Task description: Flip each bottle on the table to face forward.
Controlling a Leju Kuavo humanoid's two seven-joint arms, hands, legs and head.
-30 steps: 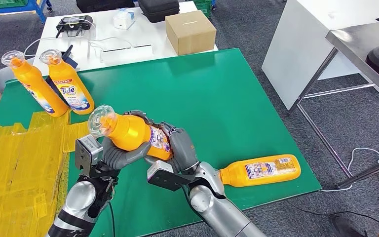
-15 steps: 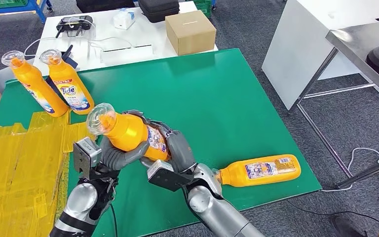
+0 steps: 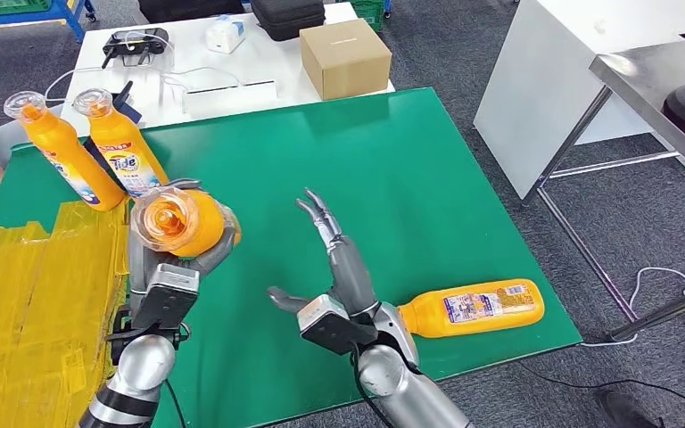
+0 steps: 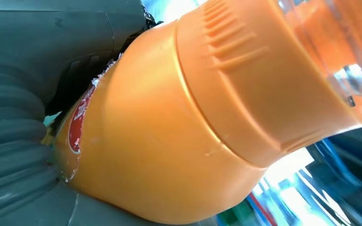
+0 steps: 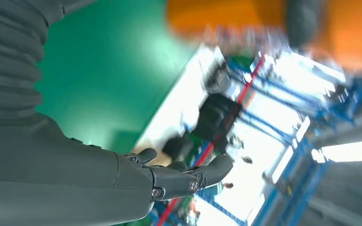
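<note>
Held bottle (image 3: 181,223): orange, gripped by the left hand (image 3: 171,267) above the green table (image 3: 392,178), near its left side; long axis runs roughly toward the head camera, clear cap end up and facing the lens. In the left wrist view the orange shoulder (image 4: 160,141) and ribbed collar sit against the hand's grey cover.
Left hand: fingers wrapped round the bottle's body from below.
Right hand (image 3: 334,259): open flat, fingers straight and spread, holding nothing, raised above the table just right of the held bottle and apart from it.
Lying bottle (image 3: 471,308): on its side at the table's near right edge, long axis left to right, neck toward the right forearm, printed label up.
Standing bottles: two, at the far left corner, side by side, caps up; the right one (image 3: 125,152) shows a Tide label, the left one (image 3: 61,153) leans slightly.
Bottle count: four.
Yellow sheet (image 3: 36,294): covers the table's left part.
Cardboard box (image 3: 343,58): one, on the white table beyond.
</note>
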